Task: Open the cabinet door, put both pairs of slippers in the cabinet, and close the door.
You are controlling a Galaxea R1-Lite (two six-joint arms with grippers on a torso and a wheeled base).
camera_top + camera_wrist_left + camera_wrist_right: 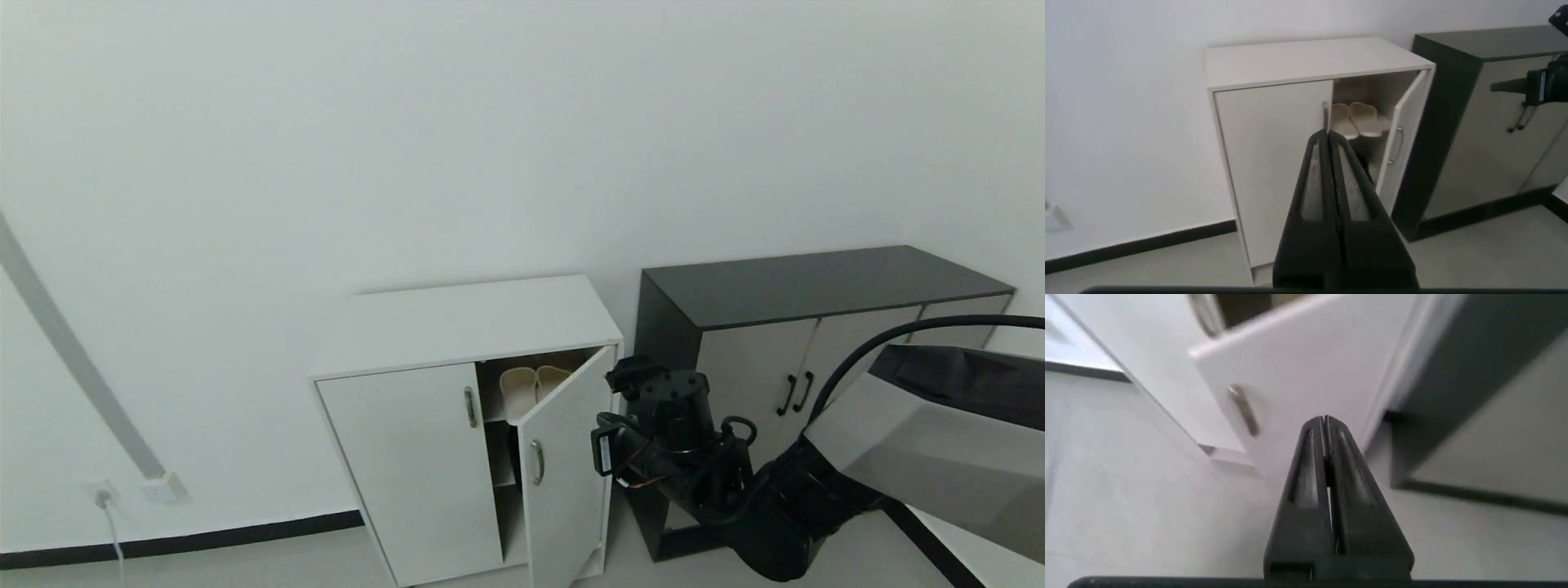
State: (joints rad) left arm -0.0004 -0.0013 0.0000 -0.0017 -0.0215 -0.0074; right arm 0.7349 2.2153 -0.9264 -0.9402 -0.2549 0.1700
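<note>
Nearest me, my right gripper [1325, 423] is pinched shut on nothing, close to the outer face of the half-open right door [563, 465], while my left gripper [1328, 135], likewise closed and empty, sits well back above the pale floor [245, 567]. Inside the white cabinet [465, 327] I count one pair of cream slippers [535, 382], side by side on the top shelf. Two cabinets stand against the white wall [408, 122], the dark-topped cabinet [816, 286] just right of the white one.
</note>
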